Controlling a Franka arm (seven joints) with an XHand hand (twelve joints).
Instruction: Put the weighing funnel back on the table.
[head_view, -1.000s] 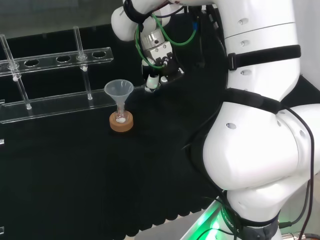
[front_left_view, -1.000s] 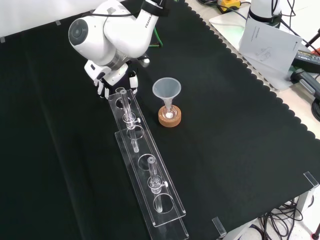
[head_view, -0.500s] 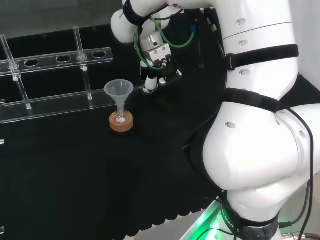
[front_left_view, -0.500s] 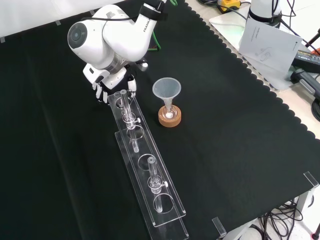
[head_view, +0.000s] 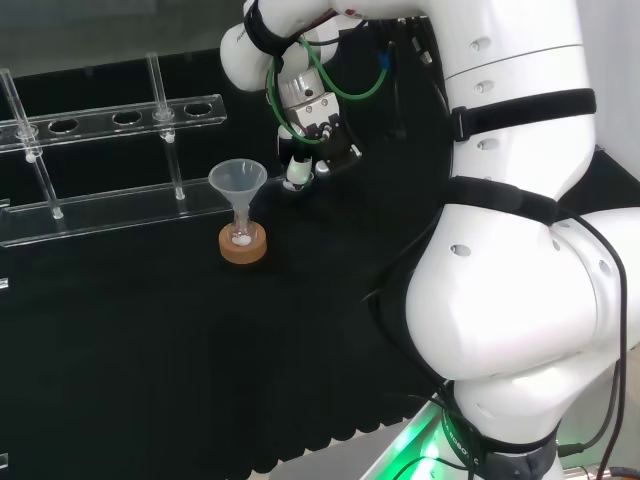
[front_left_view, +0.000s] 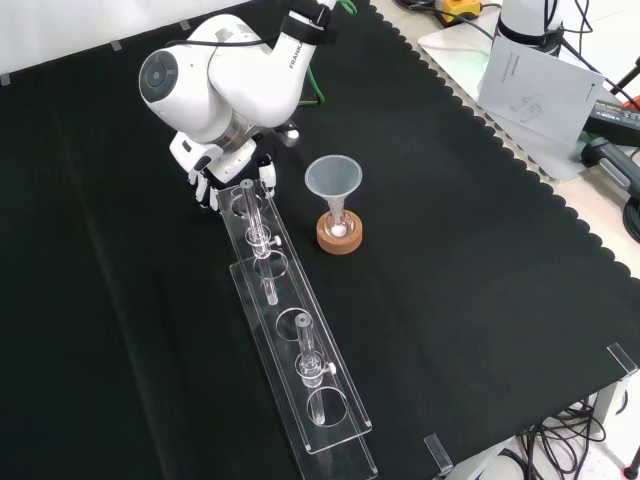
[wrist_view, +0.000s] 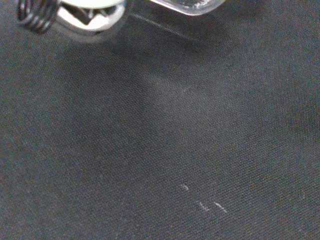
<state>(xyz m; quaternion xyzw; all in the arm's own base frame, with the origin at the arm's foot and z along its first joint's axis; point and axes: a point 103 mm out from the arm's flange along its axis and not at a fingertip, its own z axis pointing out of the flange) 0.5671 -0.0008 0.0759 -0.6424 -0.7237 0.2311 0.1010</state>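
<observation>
Beside the clear rack (front_left_view: 283, 300), the hand (front_left_view: 226, 176) hangs low, its grip not discernible, and a sideways drift could knock the rack or the funnel (front_left_view: 333, 181).

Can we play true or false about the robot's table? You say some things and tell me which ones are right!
1. The funnel stands mouth up in a small flask on a cork ring. True.
2. The cloth on the bench is red. False: it is black.
3. In the front view, the hand is by the far end of the clear rack. True.
4. In the front view, the clear rack lies to the right of the funnel. False: it lies to the funnel's left.
5. The hand is touching the funnel. False: there is bare cloth between them.
</observation>
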